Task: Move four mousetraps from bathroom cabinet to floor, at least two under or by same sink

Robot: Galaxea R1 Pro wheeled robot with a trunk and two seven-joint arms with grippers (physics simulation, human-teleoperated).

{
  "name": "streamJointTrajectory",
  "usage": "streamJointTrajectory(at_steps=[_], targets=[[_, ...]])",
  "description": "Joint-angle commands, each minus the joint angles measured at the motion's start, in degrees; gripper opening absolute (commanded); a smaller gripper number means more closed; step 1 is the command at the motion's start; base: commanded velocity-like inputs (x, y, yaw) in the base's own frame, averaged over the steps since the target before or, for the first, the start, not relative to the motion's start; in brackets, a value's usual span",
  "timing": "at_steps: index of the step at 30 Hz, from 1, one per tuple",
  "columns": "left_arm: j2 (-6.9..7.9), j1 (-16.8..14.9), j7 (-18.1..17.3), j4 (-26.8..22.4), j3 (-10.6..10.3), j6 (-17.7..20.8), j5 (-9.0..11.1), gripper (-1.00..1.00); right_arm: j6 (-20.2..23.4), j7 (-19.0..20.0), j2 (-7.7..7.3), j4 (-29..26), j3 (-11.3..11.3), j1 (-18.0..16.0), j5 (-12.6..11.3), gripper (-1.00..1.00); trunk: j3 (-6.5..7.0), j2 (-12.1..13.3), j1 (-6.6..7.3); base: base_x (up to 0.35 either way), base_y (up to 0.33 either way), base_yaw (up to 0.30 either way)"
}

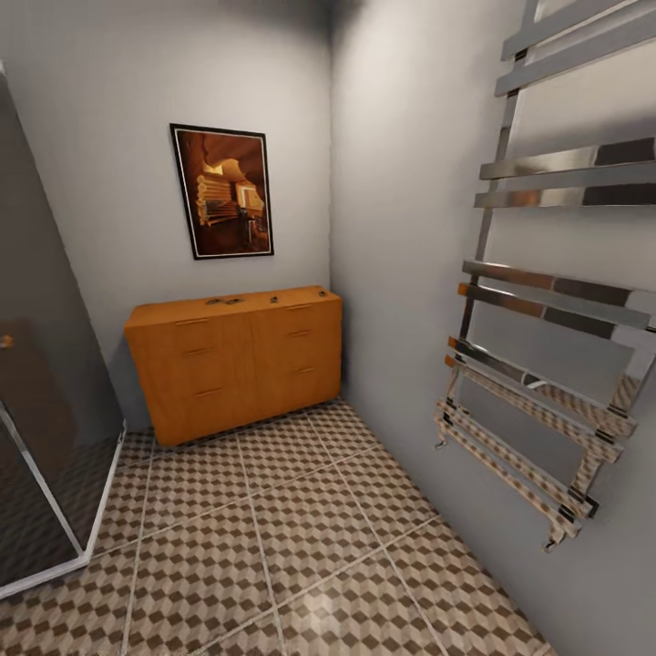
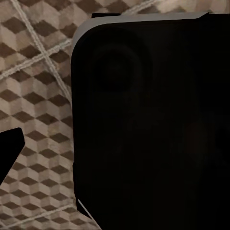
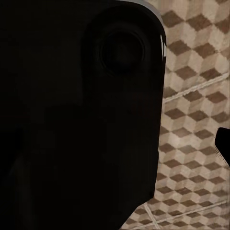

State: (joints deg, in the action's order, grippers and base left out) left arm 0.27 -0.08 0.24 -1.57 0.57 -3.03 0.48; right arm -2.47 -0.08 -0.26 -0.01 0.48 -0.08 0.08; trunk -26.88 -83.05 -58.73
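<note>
Four mousetraps (image 1: 225,301) atop corner cabinet (image 1: 239,364), open tiled floor (image 1: 301,547), grippers' state indiscernible

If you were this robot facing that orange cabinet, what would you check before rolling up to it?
1. Cabinet in sight, ahead in the corner: ok.
2. Small dark things on the cabinet's top; are they mousetraps: cannot tell.
3. Tiled floor open up to the cabinet: ok.
4. Room beside the towel rail on the right wall: cannot tell.
5. Sink located: not ok.
6. Fingers open: cannot tell.
</note>
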Motion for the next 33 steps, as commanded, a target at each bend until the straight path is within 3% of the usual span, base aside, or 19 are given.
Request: streamJointTrajectory(at_steps=[1, 24, 33], targets=[[0.0, 0.0, 0.0, 0.0, 0.0, -0.1, 0.0, 1.0, -0.2, 0.0, -0.01, 0.0, 0.0, 0.0, 0.0, 1.0, -0.05, 0.0, 0.0, 0.0, 0.0, 0.274], [0.0, 0.0, 0.0, 0.0, 0.0, -0.1, 0.0, 1.0, -0.2, 0.0, -0.01, 0.0, 0.0, 0.0, 0.0, 1.0, -0.05, 0.0, 0.0, 0.0, 0.0, 0.274], [-0.03, 0.0, 0.0, 0.0, 0.0, -0.1, 0.2, 1.0, -0.2, 0.0, -0.01, 0.0, 0.0, 0.0, -0.1, 1.0, -0.05, 0.0, 0.0, 0.086, 0.0, 0.095]])
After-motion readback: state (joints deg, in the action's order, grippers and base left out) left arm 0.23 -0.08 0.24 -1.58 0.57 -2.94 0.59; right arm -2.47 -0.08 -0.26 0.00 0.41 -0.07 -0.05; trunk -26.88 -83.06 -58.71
